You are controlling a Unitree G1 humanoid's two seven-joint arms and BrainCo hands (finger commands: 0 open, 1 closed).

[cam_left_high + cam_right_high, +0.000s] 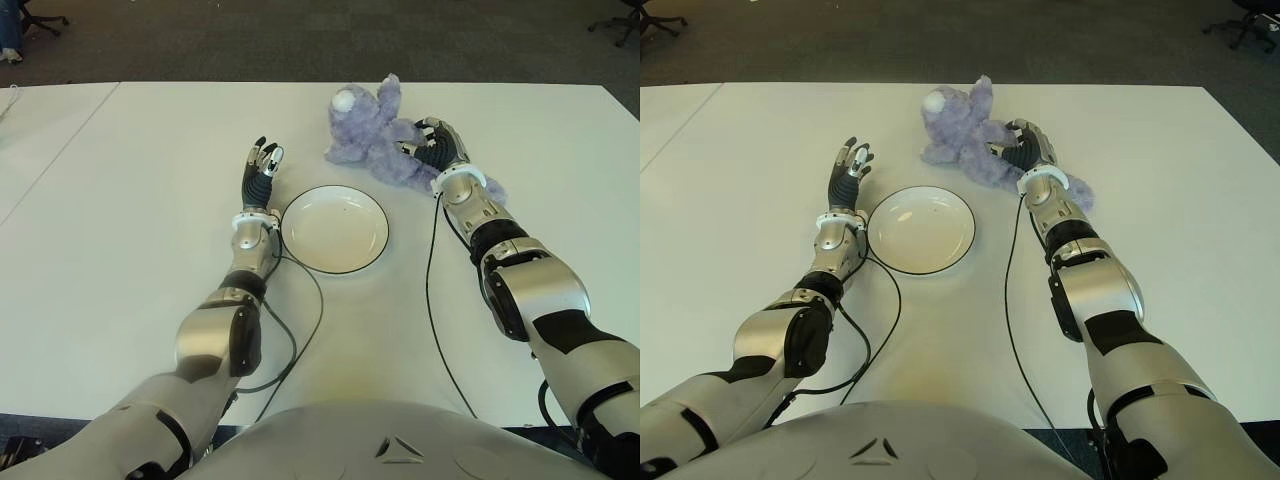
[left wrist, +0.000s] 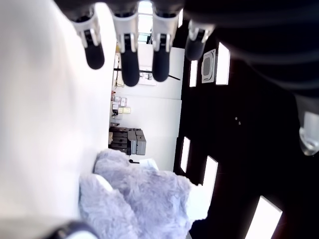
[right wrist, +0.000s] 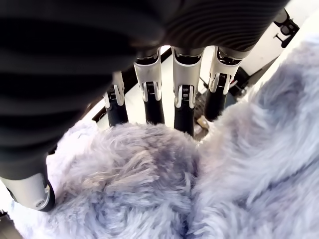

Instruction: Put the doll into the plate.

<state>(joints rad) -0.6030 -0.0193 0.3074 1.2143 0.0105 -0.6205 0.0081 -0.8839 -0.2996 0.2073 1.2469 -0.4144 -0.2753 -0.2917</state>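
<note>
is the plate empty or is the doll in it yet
Empty. The plate shows only bare white; the doll lies on the table beyond it, under the right hand.

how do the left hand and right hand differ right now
The left hand is open and holds nothing; the right hand is over the purple plush doll with fingers around its fur. The left shows beside the white plate, on its left; the right is beyond the plate. Both are over the white table.
</note>
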